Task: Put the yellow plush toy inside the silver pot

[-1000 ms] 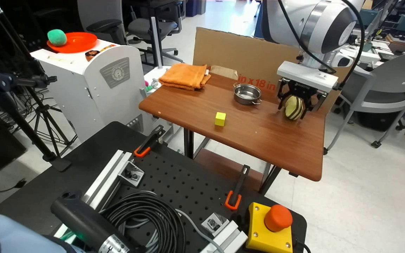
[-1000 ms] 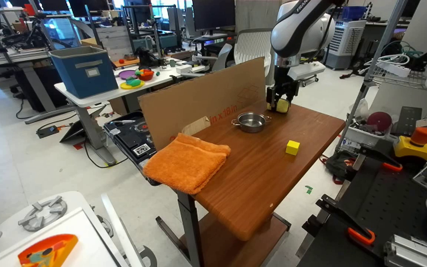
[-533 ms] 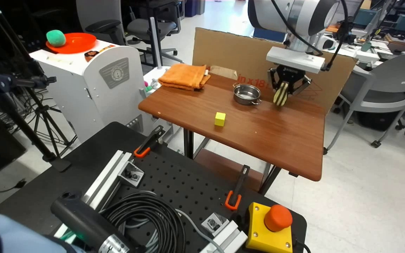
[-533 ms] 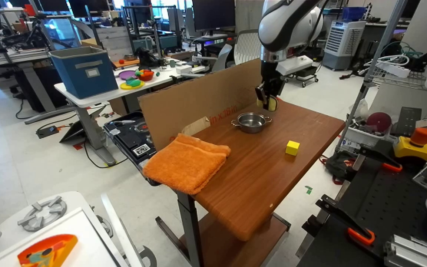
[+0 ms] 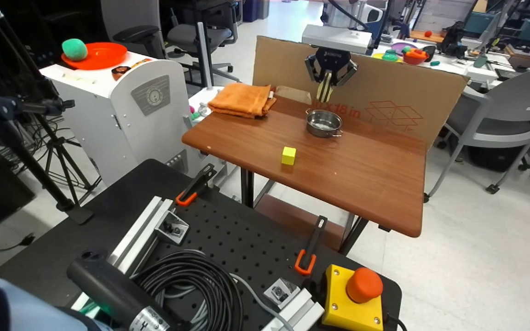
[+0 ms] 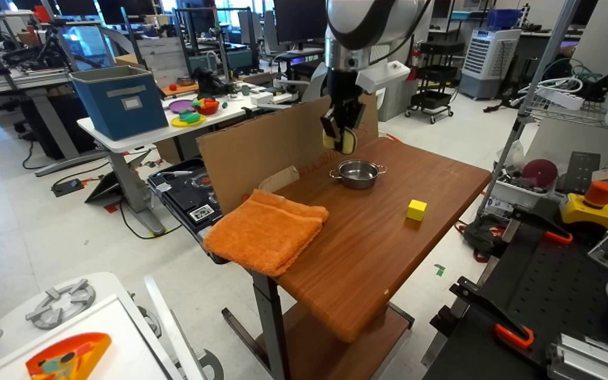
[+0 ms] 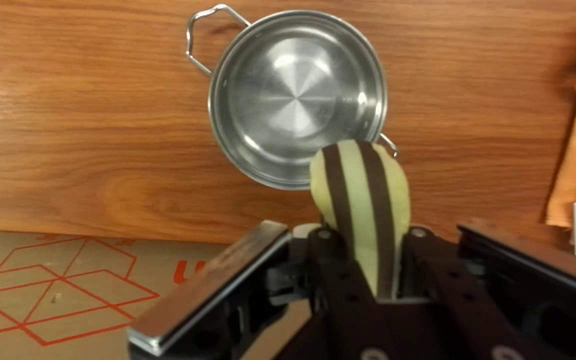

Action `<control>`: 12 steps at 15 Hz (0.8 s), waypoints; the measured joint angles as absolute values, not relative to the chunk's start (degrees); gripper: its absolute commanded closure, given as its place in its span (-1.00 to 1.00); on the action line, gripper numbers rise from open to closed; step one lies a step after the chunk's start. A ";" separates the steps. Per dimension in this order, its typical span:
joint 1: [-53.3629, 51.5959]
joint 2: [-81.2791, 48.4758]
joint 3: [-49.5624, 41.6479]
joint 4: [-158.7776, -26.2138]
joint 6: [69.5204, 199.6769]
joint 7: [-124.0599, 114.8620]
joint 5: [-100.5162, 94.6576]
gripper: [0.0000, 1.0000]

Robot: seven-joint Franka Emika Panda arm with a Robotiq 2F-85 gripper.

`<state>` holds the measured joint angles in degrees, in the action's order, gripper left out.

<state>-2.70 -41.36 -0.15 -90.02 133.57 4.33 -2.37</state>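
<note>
My gripper point(image 5: 325, 83) is shut on the yellow plush toy point(image 5: 324, 94), squeezing its brown-striped body narrow. Both hang in the air over the back of the table, as an exterior view point(image 6: 347, 142) confirms. On the wooden tabletop stands the silver pot point(image 5: 324, 123), upright, its two handles out to the sides. Seen from the wrist, the pot point(image 7: 295, 100) has nothing in its shiny inside, and the toy point(image 7: 360, 200) overlaps the near rim in the picture. In both exterior views the toy is apart from the pot, above it and toward the cardboard.
A tall cardboard sheet point(image 5: 394, 92) rises along the table's back edge, close behind the gripper. A small yellow block point(image 6: 416, 210) lies toward the front. At one end of the table is a folded orange cloth point(image 6: 267, 232).
The gripper has closed on the toy, which went from round to pinched. It has risen off the tabletop and carried the toy across toward the pot.
</note>
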 measured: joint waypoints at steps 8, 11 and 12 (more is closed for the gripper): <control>-3.26 -41.87 -0.12 -92.91 133.27 4.28 -3.45 0.91; -3.32 -41.82 -0.34 -93.78 133.26 3.63 -4.40 0.00; -3.41 -41.80 -0.58 -94.04 133.26 3.07 -4.94 -0.17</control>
